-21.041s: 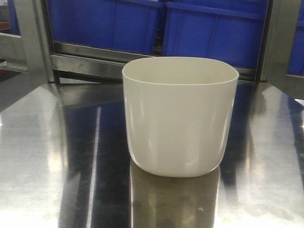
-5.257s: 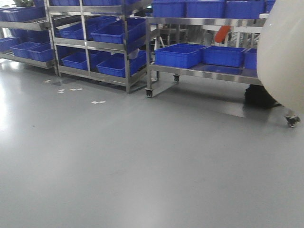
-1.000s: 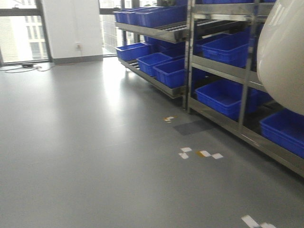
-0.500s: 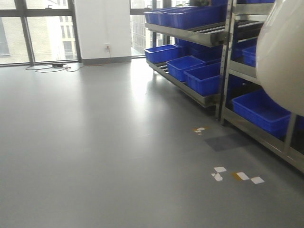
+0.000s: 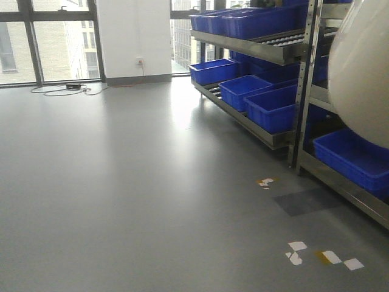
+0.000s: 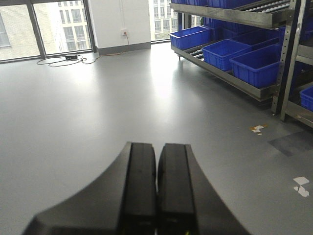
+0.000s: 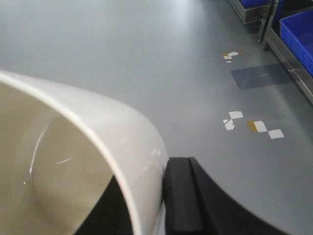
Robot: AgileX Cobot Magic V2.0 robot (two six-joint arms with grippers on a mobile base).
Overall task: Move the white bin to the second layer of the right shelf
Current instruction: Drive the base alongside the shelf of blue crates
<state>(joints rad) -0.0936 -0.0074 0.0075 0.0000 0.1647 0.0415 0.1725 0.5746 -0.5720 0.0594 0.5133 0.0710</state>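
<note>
- The right gripper (image 7: 146,182) was clamped on the rim of the white bin (image 7: 73,142), one finger inside the wall and one outside. The bin hung in the air, off any surface. A pinch on a single glossy wall looked thin, so a jolt from the moving base could make the tub swing or slip out.
- The left gripper (image 6: 157,152) was closed on nothing, well above the floor. It gave the bin no support, so there was no second hold if the first one failed.
- In the front view the bin (image 5: 364,73) filled the right edge and hid much of that side. An obstacle there could go unseen.
- Tape marks (image 5: 322,257) lay on the grey floor (image 5: 152,201) just ahead, near the foot of the steel rack (image 5: 302,91). A turn cut too tight could knock the bin against that upright.
- Blue crates (image 5: 273,106) filled the lower levels. A bin brought in too low would strike them.
- Farther off, a sloping roller level (image 5: 267,45) looked like the kind of layer the task named, but whether it was the right one could not be told. A round-based tub set on tilted rollers could roll or tip.
- A cable (image 5: 61,90) lay by the far windows, well apart.
</note>
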